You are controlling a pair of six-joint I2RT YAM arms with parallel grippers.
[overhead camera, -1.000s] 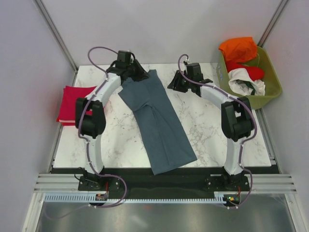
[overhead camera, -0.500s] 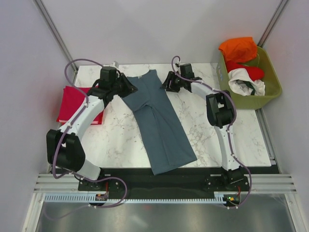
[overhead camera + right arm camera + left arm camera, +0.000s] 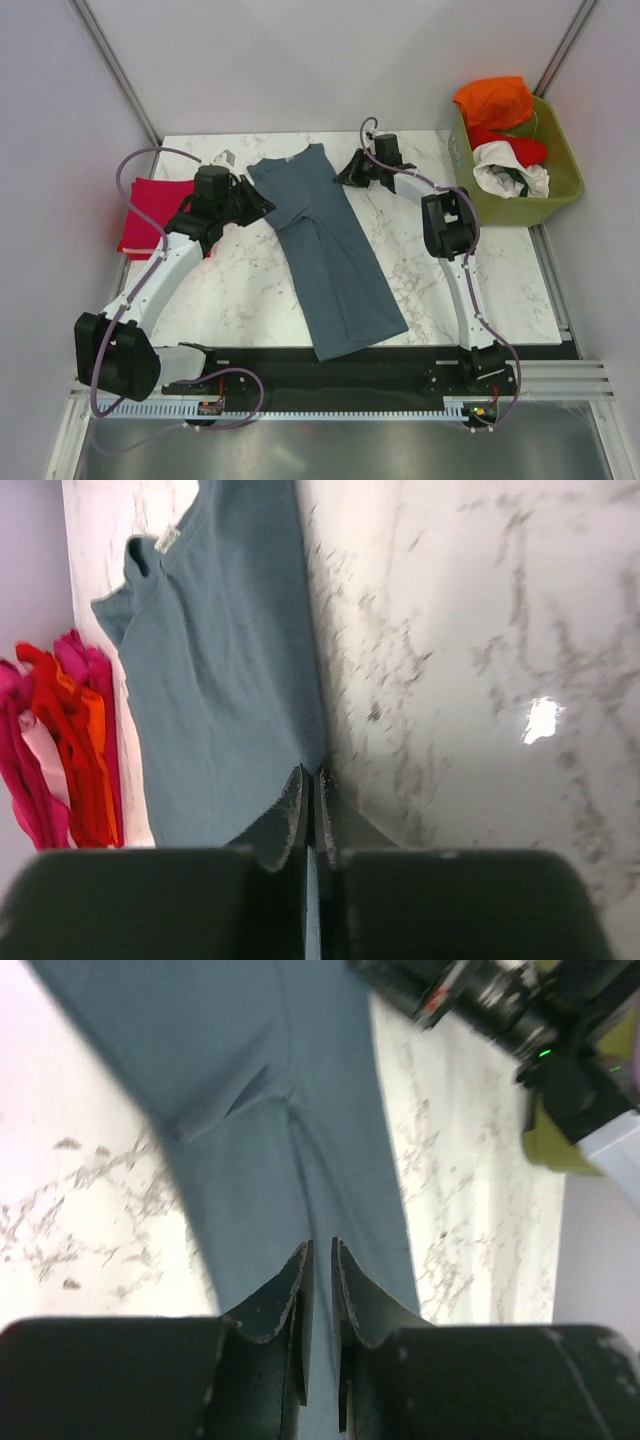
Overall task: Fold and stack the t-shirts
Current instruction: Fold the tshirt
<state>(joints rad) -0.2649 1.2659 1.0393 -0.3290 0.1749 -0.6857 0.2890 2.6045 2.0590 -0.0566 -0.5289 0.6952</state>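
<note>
At the left edge of the marble worktop (image 3: pixel 240 290) lies a stack of folded t-shirts, crimson on top and partly covered by the left arm, which reaches across it. Just right of it, the left tool (image 3: pixel 265 207) sits at the left edge of the blue-grey t-shirt (image 3: pixel 330 260). In the left wrist view its fingers (image 3: pixel 290 1290) are drawn close with only a narrow slit between them. Blue-grey cloth shows in that slit, but none of it is nipped. The blue-grey t-shirt lies flat as a long strip in the middle of the worktop, slanting from its collar at the far side to its hem at the near edge, with a crease running down its length. At its right edge, near the collar end, is the right tool (image 3: pixel 343 177). The right wrist view shows its fingers (image 3: pixel 285 815) pressed together, their tips meeting the shirt's edge, and again no grip on the cloth can be made out. Well to the right, off the worktop's far corner, the olive-green basket (image 3: pixel 548 207) holds an orange t-shirt (image 3: pixel 493 100) on top, a red t-shirt (image 3: pixel 520 148) below it and a white t-shirt (image 3: pixel 505 168) in front.
</note>
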